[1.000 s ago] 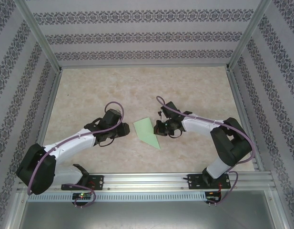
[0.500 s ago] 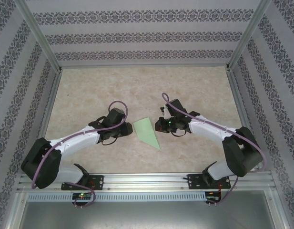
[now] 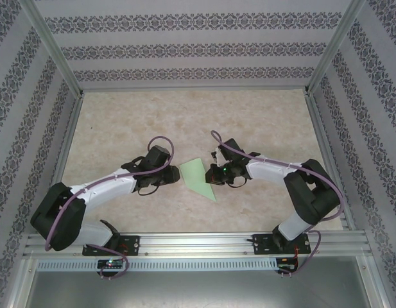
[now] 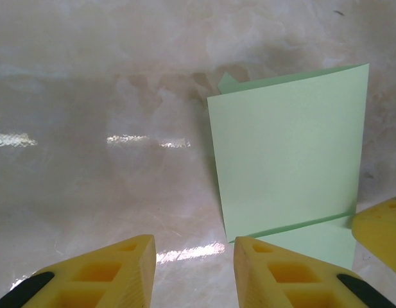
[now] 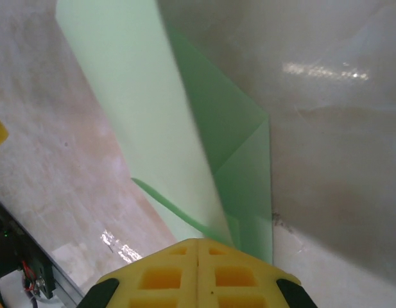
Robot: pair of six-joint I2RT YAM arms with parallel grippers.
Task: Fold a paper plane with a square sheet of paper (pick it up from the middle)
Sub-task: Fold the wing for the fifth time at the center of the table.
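The thin, pale green paper sheet [image 3: 196, 177], folded into a narrow wedge whose tip points to 5 o'clock, lies near the middle of the beige marbled tabletop [image 3: 120, 122]. The right gripper [image 3: 214, 174], at the paper's 3 o'clock, has its yellow fingers pressed together at an edge, empty beside a raised flap. The left gripper [image 3: 176, 178], at 9 o'clock, hangs spread and empty just beside the paper. A mid-fold step looks in hand. Next, the flap needs carrying over and its crease pressing flat.
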